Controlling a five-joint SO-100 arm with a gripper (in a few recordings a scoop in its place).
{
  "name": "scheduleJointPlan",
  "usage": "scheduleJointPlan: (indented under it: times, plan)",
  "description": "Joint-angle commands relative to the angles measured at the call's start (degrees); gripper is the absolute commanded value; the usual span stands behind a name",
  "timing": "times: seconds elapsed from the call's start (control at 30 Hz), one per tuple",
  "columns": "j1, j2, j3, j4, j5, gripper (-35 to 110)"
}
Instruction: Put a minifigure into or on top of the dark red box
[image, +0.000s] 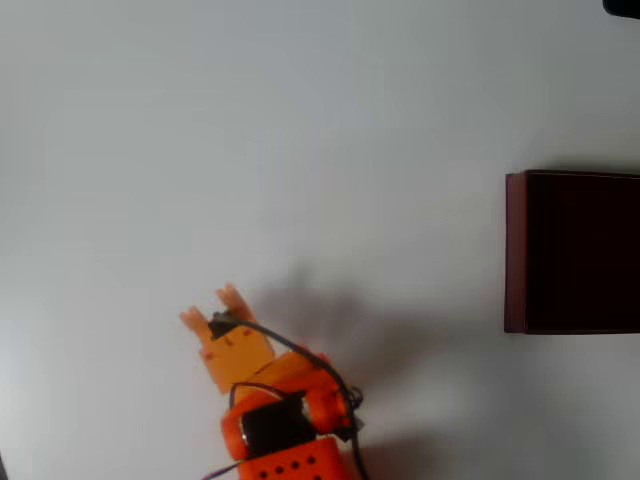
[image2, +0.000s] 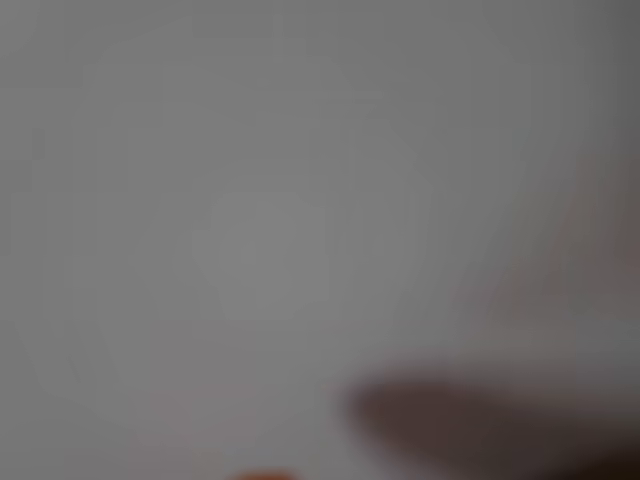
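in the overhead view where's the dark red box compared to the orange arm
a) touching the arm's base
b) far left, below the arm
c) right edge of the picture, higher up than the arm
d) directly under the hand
c: in the overhead view the dark red box sits at the right edge, cut off by the frame, while the orange arm's hand is low and left of centre, well apart from it.

In the overhead view, the dark red box (image: 572, 252) is cut off at three o'clock. The wrist view is blurred; a dark smear (image2: 480, 425) at five o'clock stays unidentifiable.
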Motion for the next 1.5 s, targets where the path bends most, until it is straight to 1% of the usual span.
scheduleJointPlan:
  times: [0.0,0.17,0.3,0.43,0.6,0.77,0.93,1.03,1.2,1.37,1.47]
  plan:
    - [-1.3,0.0,0.5,3.1,5.5,24]
    - [-1.7,0.2,0.9,2.5,4.0,24]
    - [-1.0,1.9,2.2,1.3,0.4,24]
    - [0.4,6.9,5.2,0.7,-2.9,23]
    - [2.4,13.4,8.4,2.4,-6.2,22]
    - [2.9,19.4,10.8,4.0,-7.7,22]
    - [2.9,18.3,10.9,4.0,-7.0,21]
    - [4.5,19.0,11.9,3.4,-8.3,21]
    - [6.5,18.7,12.6,3.4,-7.6,20]
    - [5.8,17.7,12.2,2.8,-7.9,20]
    - [6.9,12.7,11.1,1.3,-8.7,20]
